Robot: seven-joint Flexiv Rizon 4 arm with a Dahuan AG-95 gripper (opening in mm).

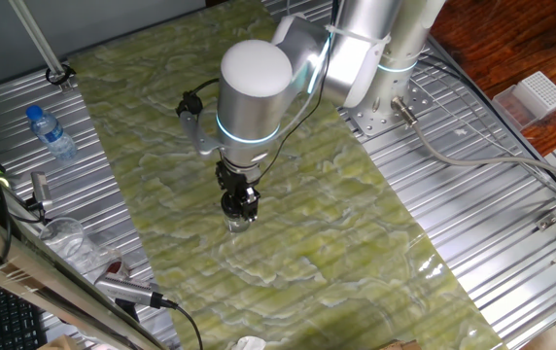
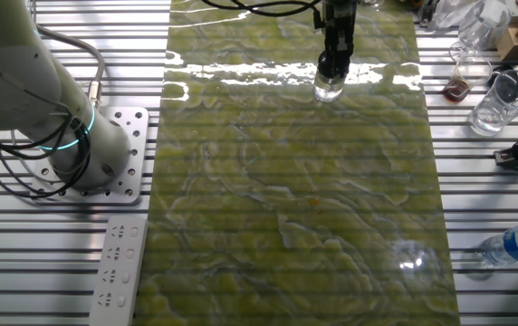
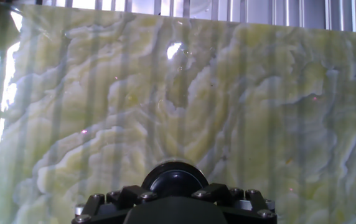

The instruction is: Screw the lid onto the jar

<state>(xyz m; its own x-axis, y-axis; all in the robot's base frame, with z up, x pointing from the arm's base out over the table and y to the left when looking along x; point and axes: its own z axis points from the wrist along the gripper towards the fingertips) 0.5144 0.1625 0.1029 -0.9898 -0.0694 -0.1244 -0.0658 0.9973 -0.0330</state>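
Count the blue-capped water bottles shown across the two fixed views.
1. The water bottle lies on the metal slats beside the green mat, far from the gripper; both fixed views show this same bottle.

green marbled mat (image 2: 295,199) on a ribbed metal table (image 2: 23,263) — glare along its edge.

Gripper (image 2: 331,72) pointing straight down onto clear jar (image 2: 329,88) near far edge of green marbled mat (image 2: 295,199); lid hidden. Robot base (image 2: 78,149) at left; water bottle (image 2: 517,244) lying at right.
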